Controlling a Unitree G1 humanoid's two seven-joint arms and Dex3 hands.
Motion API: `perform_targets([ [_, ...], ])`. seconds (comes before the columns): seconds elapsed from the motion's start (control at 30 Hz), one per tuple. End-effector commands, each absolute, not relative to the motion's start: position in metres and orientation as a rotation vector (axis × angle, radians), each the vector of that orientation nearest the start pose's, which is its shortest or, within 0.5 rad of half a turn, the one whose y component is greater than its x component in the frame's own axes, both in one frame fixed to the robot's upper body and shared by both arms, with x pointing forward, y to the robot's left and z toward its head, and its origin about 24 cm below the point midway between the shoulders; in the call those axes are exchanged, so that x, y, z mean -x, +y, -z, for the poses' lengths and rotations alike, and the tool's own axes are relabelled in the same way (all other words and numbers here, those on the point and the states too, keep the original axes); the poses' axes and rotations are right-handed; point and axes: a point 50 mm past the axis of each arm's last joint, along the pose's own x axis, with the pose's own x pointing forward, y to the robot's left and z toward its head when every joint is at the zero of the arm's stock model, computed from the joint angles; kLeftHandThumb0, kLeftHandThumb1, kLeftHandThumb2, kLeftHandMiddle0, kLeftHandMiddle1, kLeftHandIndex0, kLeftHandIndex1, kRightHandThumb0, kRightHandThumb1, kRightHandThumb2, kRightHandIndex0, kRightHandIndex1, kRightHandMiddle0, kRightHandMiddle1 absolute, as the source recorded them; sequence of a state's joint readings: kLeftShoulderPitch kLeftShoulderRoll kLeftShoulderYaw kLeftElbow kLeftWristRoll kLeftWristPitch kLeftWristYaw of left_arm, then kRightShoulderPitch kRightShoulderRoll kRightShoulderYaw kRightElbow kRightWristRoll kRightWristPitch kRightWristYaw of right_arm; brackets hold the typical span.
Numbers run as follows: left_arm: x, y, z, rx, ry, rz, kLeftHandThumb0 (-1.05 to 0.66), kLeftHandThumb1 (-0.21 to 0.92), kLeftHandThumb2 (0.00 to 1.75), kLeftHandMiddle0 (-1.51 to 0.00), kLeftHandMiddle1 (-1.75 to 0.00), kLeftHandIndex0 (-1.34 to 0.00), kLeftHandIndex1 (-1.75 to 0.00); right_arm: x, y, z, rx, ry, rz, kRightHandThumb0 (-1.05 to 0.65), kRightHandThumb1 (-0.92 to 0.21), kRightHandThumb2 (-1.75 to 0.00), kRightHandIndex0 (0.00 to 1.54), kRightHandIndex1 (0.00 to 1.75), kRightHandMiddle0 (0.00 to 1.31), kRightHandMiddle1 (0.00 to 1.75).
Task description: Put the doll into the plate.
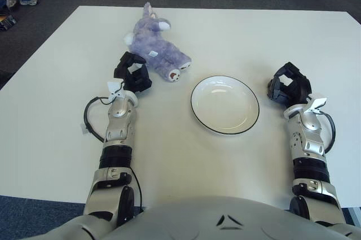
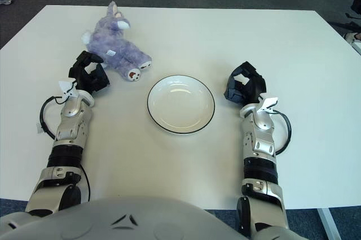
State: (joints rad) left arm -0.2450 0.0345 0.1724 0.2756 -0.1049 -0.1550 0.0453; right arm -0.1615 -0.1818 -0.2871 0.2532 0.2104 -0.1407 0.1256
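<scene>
Lying near the table's far edge, doll (image 1: 157,45) just beyond left hand (image 1: 132,72), fingers apart; plate (image 1: 225,104) beside; right hand (image 1: 288,85) likewise.

We hold our left hand (image 1: 132,73) and right hand (image 1: 288,86) forward, 2 arms extended, fingers loosely curled, holding nothing.

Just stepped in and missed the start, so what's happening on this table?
A humanoid robot is set to move a purple plush doll into a white plate. The doll lies on the table, to the left of and beyond the plate, which holds nothing. The left hand is right next to the doll with fingers open, not gripping it yet. The right hand shows to the right of the plate, open and holding nothing.
</scene>
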Motion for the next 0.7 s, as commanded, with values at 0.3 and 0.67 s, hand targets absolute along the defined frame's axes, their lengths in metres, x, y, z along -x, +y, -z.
perform_targets([
  [0.3, -0.2914, 0.1846, -0.0479, 0.09, -0.106, -0.151, -0.45, 0.41, 1.2, -1.12, -1.75, -0.53, -1.75, -0.2771, -0.2467, -0.0531, -0.073, -0.093, 0.158, -0.48, -0.34, -1.29, 1.23, 1.75, 0.6, 1.75],
  [0.67, -0.2909, 0.1872, -0.0481, 0.072, -0.127, -0.142, -0.44, 0.43, 1.18, -1.11, -1.75, -0.52, -1.75, -0.2777, -0.2454, -0.0522, -0.076, -0.092, 0.157, -0.48, -0.34, -1.29, 1.23, 1.75, 0.59, 1.75],
])
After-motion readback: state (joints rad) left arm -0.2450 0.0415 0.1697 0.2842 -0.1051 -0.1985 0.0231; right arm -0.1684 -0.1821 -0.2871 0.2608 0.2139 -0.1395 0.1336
